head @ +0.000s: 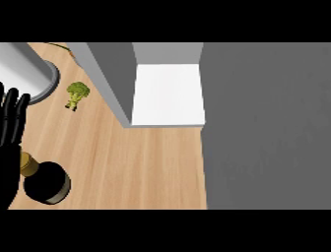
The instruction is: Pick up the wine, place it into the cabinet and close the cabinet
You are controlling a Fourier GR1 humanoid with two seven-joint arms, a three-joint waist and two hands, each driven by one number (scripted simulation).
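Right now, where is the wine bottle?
In the head view the wine bottle stands on the wooden counter at lower left, just right of the open left hand, below the broccoli.

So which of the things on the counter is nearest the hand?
The wine bottle, dark with a gold neck, lying right beside the open left hand. The broccoli and the grey cylinder sit farther up the counter.

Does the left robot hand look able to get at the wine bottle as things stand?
Probably yes: the left robot hand, open with fingers up, is right beside the wine bottle on the counter, and nothing lies between them.
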